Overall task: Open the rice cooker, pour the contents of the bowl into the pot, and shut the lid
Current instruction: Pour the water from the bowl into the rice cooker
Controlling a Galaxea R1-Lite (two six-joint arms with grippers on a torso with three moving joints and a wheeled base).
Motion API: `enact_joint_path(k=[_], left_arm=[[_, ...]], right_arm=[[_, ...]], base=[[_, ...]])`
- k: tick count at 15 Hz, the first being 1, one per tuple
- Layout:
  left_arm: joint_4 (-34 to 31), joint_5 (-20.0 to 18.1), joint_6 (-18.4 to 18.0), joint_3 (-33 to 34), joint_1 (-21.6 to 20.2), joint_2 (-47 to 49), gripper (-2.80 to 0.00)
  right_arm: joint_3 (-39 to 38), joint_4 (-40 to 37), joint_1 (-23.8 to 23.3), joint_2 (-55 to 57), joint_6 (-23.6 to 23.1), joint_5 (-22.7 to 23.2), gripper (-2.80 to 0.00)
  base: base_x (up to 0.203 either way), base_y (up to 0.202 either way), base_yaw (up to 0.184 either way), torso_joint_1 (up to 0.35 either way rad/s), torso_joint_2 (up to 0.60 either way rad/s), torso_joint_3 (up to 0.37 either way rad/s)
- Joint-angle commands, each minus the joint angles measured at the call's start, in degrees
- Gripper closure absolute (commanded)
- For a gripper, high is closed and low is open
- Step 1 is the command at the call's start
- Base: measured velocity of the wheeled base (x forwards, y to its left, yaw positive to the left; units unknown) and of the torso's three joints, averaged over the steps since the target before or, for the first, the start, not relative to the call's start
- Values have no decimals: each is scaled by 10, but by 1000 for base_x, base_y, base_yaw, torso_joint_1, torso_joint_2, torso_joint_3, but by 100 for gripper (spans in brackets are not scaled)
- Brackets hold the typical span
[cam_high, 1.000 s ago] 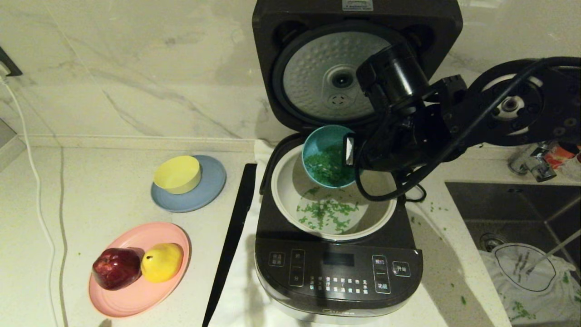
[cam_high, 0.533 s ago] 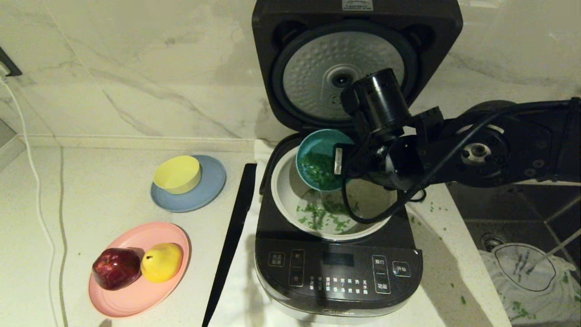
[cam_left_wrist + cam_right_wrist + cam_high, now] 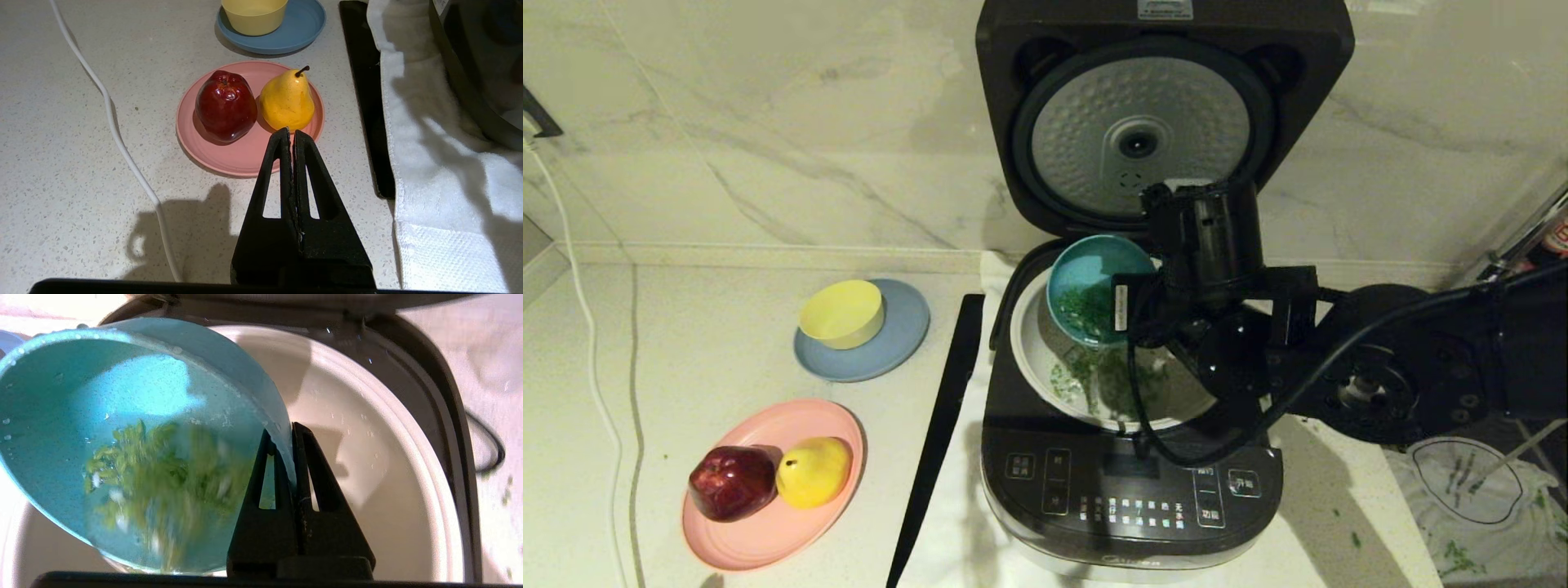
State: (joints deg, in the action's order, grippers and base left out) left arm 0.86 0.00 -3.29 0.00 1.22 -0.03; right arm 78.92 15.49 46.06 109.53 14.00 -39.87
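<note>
Your right gripper is pressed together on the rim of the bowl, one finger inside the wall and one outside, so the bowl hangs to the gripper's side, tipped partway with its mouth still facing up and forward over the pot. The contents cling to the lower inner wall of the bowl and are sliding toward its lowest lip; some green bits already lie on the pot's floor directly beneath the gripper. The relation that governs your next move: the bowl's lip sits inside the pot's rim, over the half of the pot nearer the hinge, with the lid standing upright just behind the wrist. Judged from this, the pour is partly done; more tilt about the pinched rim should clear the remainder, provided the lip stays over the pot. The rice cooker lies below and in front of the tool. Your left gripper is parked away over the counter, fingers pressed together, holding nothing.
</note>
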Motion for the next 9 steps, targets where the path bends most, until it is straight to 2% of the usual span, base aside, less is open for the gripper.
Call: enact_joint_path(k=[1, 4, 9], left_arm=[[0, 0, 0, 5, 0, -1, 0], [0, 0, 0, 5, 0, -1, 0], [0, 0, 0, 5, 0, -1, 0]], right_arm=[[-62, 142, 2, 2, -48, -8, 0], [-121, 299, 3, 8, -124, -19, 0], [-182, 463, 6, 20, -209, -20, 0]], base=[[0, 0, 0, 0, 0, 0], [0, 0, 0, 0, 0, 0], [0, 0, 0, 0, 0, 0]])
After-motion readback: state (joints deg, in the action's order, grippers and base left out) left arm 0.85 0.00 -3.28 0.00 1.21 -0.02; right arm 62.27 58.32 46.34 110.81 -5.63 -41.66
